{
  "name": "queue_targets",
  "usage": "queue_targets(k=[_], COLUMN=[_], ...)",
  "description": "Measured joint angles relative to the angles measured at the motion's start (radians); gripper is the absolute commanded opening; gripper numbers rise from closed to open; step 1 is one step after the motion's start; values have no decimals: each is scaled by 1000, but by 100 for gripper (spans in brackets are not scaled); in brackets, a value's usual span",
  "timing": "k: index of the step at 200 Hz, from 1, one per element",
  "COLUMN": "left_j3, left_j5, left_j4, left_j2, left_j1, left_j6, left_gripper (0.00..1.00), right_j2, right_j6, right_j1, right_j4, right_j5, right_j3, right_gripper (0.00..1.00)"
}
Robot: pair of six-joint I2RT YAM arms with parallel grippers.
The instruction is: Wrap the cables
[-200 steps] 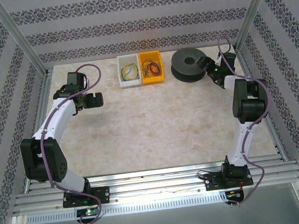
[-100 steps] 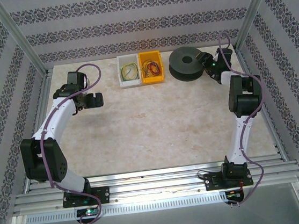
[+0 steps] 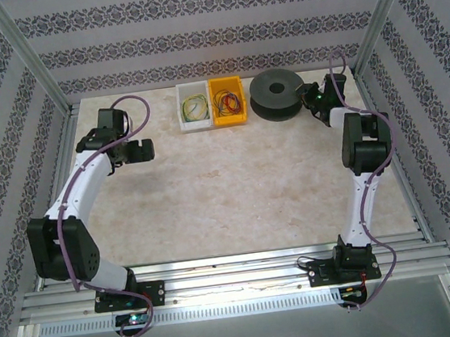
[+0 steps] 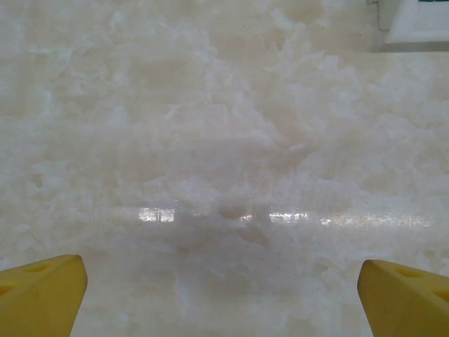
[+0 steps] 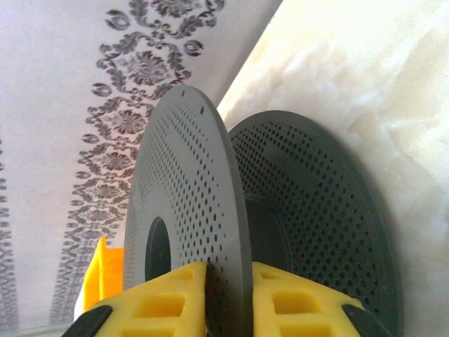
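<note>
Fetching the black spool (image 5: 189,196) is in hand: right jaws grip its flange, left jaws hang wide and empty; next it likely needs pulling onto open counter (image 3: 235,184).

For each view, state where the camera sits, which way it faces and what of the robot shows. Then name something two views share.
Top: above and behind the arms, looking down on the table; both arms, left gripper and right gripper.
Left wrist: on the left arm, facing down at bare table; fingertips wide apart.
Right wrist: on the right arm, facing the back wall; fingers clamp the spool.
Shared: spool, top and right wrist.
</note>
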Motion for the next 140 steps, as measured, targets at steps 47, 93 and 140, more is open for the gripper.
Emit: queue_targets(k=[47, 93, 140], left_j3=[-26, -27, -32], left_j5=[0, -3, 1], left_j4=[0, 0, 0], left_j2=[-31, -42, -42], left_j1=[0, 0, 0], left_j6=[0, 0, 0], left_gripper=[100, 100, 100], right_j2=[-185, -529, -808], right_j6=[-42, -153, -161], right_j1=[-1, -3, 35], right_j4=[13, -79, -89], right_j5=[-12, -32, -137], right_j3=[-119, -335, -545], right_gripper=[0, 0, 0])
